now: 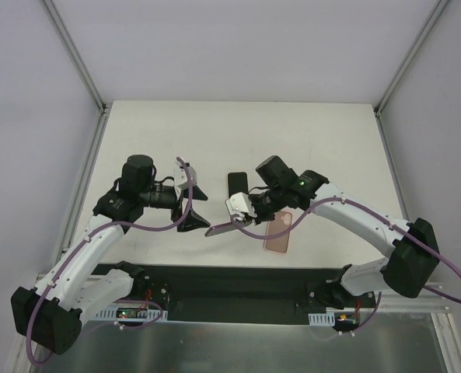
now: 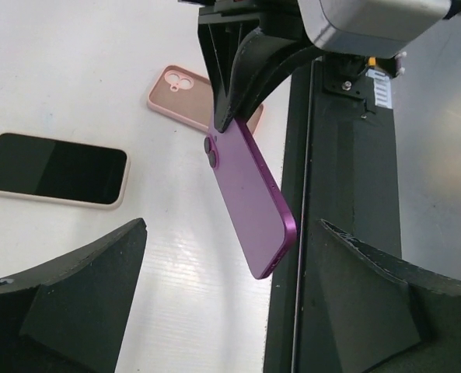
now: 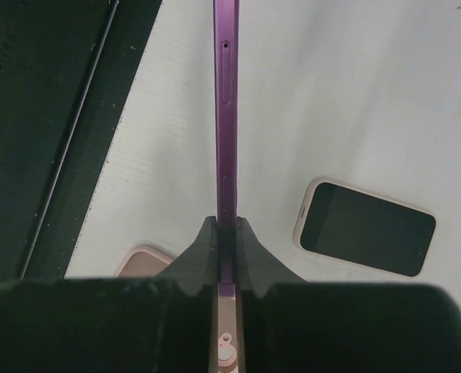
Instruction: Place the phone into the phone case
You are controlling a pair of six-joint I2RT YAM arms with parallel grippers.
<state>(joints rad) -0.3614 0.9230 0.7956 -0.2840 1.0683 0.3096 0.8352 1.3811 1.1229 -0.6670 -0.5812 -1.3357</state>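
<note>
My right gripper (image 1: 243, 217) is shut on one end of a purple phone (image 1: 221, 228) and holds it above the table, edge-on in the right wrist view (image 3: 225, 116). The phone's free end points toward my left gripper (image 1: 193, 207), which is open and empty. In the left wrist view the phone (image 2: 249, 198) hangs between the spread left fingers without touching them. The empty pink phone case (image 1: 279, 231) lies flat under the right gripper, camera hole visible (image 2: 182, 89); its corner shows in the right wrist view (image 3: 141, 260).
A second phone with a dark screen in a beige case (image 1: 237, 185) lies flat behind the grippers, also in the wrist views (image 2: 55, 169) (image 3: 366, 228). The black base strip (image 1: 230, 291) runs along the table's near edge.
</note>
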